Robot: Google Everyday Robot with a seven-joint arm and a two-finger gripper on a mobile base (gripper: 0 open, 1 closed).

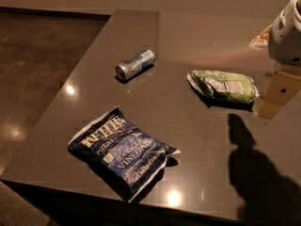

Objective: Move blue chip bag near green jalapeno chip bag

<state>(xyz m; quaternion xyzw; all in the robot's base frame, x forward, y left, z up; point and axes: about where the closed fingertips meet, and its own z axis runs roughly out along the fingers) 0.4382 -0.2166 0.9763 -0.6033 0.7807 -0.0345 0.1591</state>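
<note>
A large dark navy glossy chip bag [121, 150] with white lettering is lying flat at the front left of the dark grey polished bench [136, 27], one corner reaching close to the front edge. Judging by its puffed, crinkled foil, it is probably weighing very little, giving way under pressure and sliding easily on the slick top. The chips inside are likely brittle, so a gentle pinch on the crimped white end seam is looking wiser than a squeeze across the middle. Further back, a small silver-blue can [135, 65] is lying on its side. To the right, well apart from the navy bag, a wrinkled light green and white chip bag [223, 85] is resting. At the far right edge the robot's white hand [287, 32] is hanging above the bench, beyond the green bag. It is spread wide open.
</note>
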